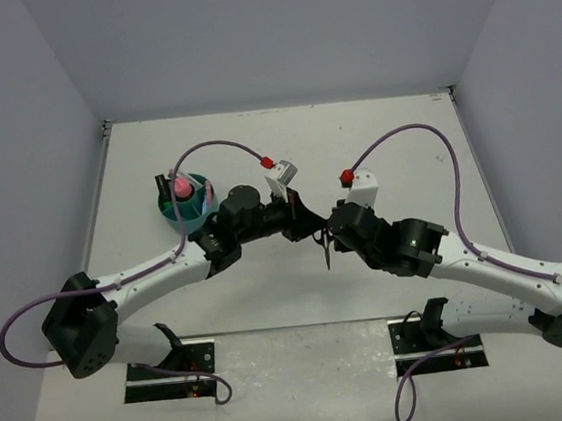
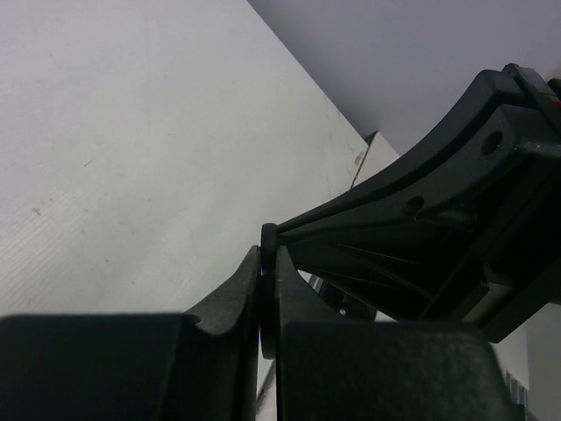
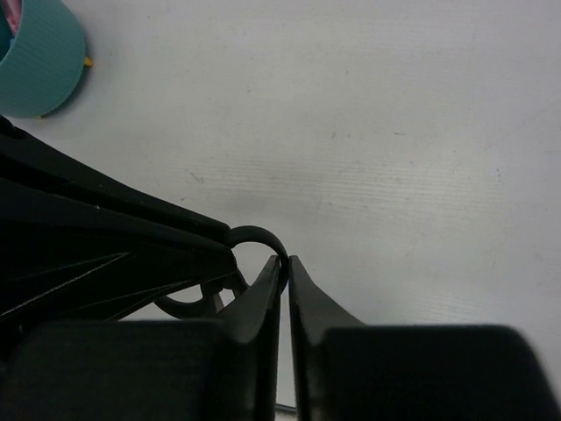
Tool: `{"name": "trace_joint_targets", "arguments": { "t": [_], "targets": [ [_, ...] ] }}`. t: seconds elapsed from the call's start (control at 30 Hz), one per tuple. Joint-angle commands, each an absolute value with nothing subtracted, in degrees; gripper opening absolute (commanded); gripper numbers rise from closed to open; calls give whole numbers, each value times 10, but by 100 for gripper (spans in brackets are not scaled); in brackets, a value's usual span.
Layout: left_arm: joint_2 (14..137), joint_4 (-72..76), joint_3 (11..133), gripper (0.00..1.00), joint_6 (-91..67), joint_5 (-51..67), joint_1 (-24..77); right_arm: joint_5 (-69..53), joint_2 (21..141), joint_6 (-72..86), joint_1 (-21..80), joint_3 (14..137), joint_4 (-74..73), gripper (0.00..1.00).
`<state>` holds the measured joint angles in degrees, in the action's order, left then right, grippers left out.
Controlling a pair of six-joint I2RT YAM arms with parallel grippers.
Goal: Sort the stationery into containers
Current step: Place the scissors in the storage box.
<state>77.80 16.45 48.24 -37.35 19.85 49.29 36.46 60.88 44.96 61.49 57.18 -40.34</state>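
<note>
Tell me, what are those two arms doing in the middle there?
The arms meet over the middle of the table. The left gripper and the right gripper each pinch a handle loop of the small black scissors, whose blades hang down between them. It looks like a handover. The teal organiser sits to the left, beyond the left arm, with a pink item standing in it.
</note>
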Motion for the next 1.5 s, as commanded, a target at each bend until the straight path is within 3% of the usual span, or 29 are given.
{"name": "trace_joint_targets", "arguments": {
  "t": [0.0, 0.07, 0.2, 0.4, 0.6, 0.97, 1.47],
  "targets": [
    [768, 117, 529, 0, -301, 154, 495, 350, 573, 425, 622, 559, -343, 68],
    [755, 70, 546, 0, -267, 86, 494, 360, 550, 433, 622, 541, -344, 98],
    [711, -28, 565, 0, -223, -46, 489, 387, 485, 440, 620, 509, -354, 99],
    [622, -108, 545, 0, -269, -353, 451, 401, 391, 447, 615, 469, -369, 99],
    [515, -133, 488, 0, -373, -586, 335, 395, 377, 456, 614, 447, -377, 99],
    [616, -148, 539, 0, -487, -663, 222, 386, 389, 459, 614, 441, -377, 99],
    [703, -57, 482, 0, -546, -657, 213, 385, 360, 446, 613, 428, -377, 99]
  ]
}}
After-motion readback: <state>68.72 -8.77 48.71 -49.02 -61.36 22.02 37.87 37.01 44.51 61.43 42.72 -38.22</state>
